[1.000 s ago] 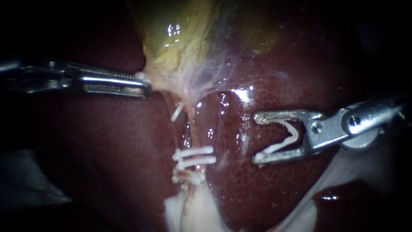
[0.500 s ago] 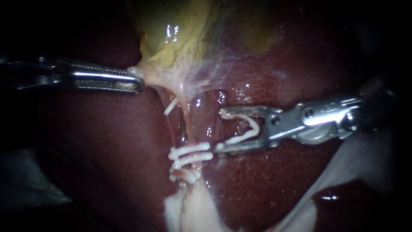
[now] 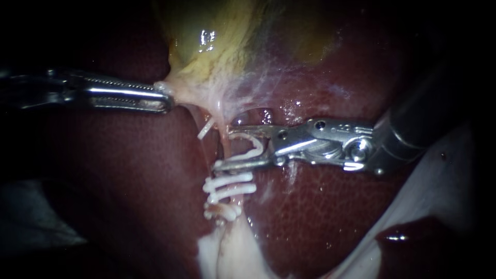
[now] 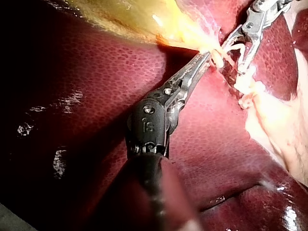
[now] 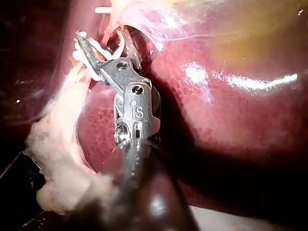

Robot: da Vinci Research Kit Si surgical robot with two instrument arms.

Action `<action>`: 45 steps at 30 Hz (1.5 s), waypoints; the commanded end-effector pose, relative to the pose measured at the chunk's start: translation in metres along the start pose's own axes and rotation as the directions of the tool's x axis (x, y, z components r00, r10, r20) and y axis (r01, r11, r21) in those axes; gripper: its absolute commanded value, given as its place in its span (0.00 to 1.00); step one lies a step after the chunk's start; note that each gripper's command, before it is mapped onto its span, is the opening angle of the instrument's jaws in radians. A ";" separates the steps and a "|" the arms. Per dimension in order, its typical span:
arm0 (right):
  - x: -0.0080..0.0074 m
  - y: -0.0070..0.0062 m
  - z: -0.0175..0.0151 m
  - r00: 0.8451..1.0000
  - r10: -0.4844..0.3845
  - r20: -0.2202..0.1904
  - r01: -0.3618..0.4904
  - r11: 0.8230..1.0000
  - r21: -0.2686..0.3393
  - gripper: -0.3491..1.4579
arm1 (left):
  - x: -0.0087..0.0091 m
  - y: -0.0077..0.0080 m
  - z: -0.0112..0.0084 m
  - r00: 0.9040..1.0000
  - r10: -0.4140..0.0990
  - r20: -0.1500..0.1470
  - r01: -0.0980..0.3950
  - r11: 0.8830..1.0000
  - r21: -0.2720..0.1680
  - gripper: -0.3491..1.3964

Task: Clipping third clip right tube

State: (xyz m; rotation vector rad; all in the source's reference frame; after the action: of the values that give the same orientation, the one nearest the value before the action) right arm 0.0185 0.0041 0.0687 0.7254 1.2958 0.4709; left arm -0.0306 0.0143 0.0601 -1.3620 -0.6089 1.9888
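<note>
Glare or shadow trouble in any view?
Endoscope view: glare spot on the gallbladder, wet glints on the liver above the right instrument; the left instrument has its shaft half lost in the dark edge. Left wrist view: small glints on liver beside the shaft. Right wrist view: bright streak on liver, deep shadow beside the instrument.

Instruments: 2, left instrument [image 3: 166, 100] and right instrument [image 3: 224, 150]. Clips: 1 open clip [image 3: 252, 150] in right instrument, 2 shut clips [image 3: 231, 182] stacked on tube [image 3: 223, 138], 1 white stub [image 3: 205, 129] higher up. Lower white clump [image 3: 223, 211] not countable. Gallbladder [image 3: 217, 46]: 1. Liver [image 3: 320, 217]: 1.
</note>
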 end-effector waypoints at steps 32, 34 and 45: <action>0.0057 -0.0008 -0.0002 0.963 0.207 -0.175 -0.169 0.964 0.206 0.39 | 0.0000 0.0000 0.0004 1.000 0.000 -0.001 0.000 1.000 0.003 0.00; 0.0059 -0.0009 -0.0005 0.962 0.208 -0.175 -0.171 0.963 0.207 0.35 | 0.0000 0.0000 0.0004 1.000 0.001 -0.001 -0.001 1.000 0.003 0.00; 0.0058 -0.0016 -0.0010 0.950 0.270 -0.158 -0.233 0.947 0.222 0.00 | 0.0000 0.0000 0.0004 1.000 0.000 -0.001 0.000 1.000 0.003 0.00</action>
State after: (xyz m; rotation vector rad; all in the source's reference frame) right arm 0.0187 0.0072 0.0633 1.0498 1.4450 0.6370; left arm -0.0310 0.0143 0.0602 -1.3610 -0.6051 1.9889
